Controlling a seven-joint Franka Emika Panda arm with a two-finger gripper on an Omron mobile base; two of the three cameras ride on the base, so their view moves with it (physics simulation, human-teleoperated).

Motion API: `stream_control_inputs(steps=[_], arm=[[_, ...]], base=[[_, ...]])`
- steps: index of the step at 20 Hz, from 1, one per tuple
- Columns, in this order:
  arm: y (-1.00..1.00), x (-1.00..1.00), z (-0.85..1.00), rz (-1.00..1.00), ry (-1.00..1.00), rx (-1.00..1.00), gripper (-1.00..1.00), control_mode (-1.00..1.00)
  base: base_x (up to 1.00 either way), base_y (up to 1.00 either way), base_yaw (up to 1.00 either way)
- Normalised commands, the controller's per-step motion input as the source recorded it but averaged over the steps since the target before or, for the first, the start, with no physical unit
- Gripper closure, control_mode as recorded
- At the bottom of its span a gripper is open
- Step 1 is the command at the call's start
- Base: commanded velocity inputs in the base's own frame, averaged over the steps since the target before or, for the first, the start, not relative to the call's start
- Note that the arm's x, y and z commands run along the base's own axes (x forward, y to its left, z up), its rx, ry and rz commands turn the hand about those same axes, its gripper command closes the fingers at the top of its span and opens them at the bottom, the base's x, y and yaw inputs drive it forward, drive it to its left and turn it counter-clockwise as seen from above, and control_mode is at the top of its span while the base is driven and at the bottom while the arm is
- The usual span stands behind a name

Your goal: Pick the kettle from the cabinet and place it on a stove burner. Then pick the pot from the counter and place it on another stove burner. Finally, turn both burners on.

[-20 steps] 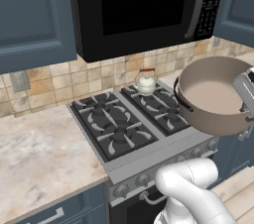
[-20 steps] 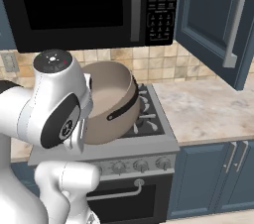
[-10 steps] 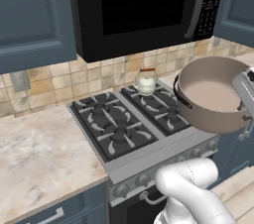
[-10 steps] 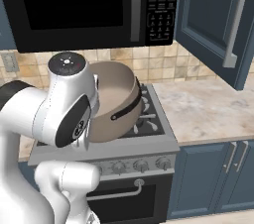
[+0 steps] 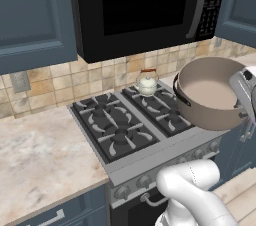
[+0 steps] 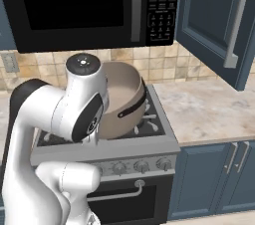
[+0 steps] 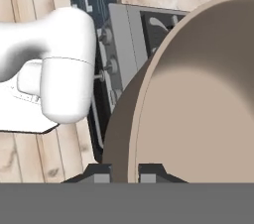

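The taupe pot (image 5: 207, 95) hangs tilted in the air over the right front part of the black stove (image 5: 120, 130). My gripper (image 5: 241, 94) is shut on the pot's right rim. In the hand view the fingertips (image 7: 99, 173) pinch the pot (image 7: 198, 99) wall, and my gripper (image 7: 125, 172) straddles that rim. The small cream kettle (image 5: 147, 83) stands upright on the back right burner. In the right base view my arm covers much of the pot (image 6: 124, 97). The cabinet (image 6: 214, 15) door stands open on the right.
A black microwave (image 5: 145, 5) hangs low over the stove. The silver knob panel (image 6: 129, 167) runs along the stove's front. Marbled counter (image 6: 204, 109) lies to the right and counter (image 5: 40, 155) to the left. The left burners (image 5: 107, 125) are bare.
The pot has drifted slightly toward the stove, still held by its rim. My arm's elbow has swung to the right in the right base view. The kettle has not moved.
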Motion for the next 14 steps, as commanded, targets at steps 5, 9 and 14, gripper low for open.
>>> stream_control_inputs(steps=[5,9,14], arm=[[-0.02,0.24,-0.08,0.0,0.0,0.0,1.0,-1.0],[0.0,0.31,-0.11,0.0,0.0,0.0,1.0,-1.0],[0.0,0.3,-0.15,0.0,0.0,0.0,1.0,-1.0]], base=[[0.0,0.0,0.0],[0.0,0.0,0.0],[0.0,0.0,0.0]])
